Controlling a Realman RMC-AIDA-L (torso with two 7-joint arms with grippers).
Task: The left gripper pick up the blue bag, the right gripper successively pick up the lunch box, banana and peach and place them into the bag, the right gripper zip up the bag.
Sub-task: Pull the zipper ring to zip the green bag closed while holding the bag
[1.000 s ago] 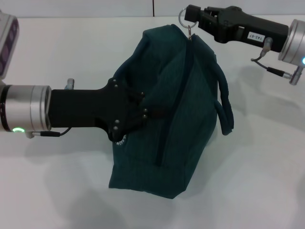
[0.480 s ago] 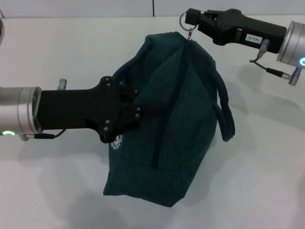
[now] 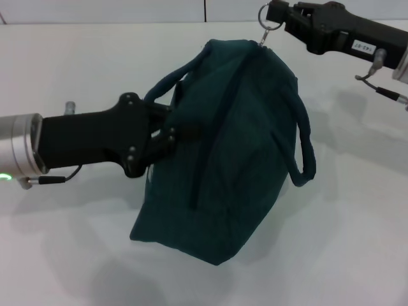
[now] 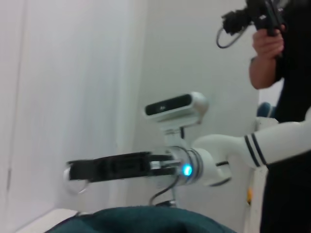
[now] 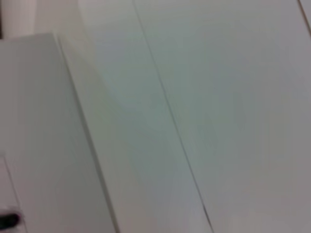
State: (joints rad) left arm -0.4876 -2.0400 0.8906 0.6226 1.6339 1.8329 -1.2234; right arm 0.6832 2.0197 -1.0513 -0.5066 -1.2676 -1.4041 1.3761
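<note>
Blue bag point(image 3: 236, 153) between both end effectors

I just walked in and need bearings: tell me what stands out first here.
The blue bag dominates mid-table, zipped and tilted. The left gripper clamps its body from the left. The right gripper holds the ring zipper pull at the bag's far top end.

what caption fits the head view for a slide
Left gripper holds the blue bag by its body while the right gripper grips its zipper ring.
</note>
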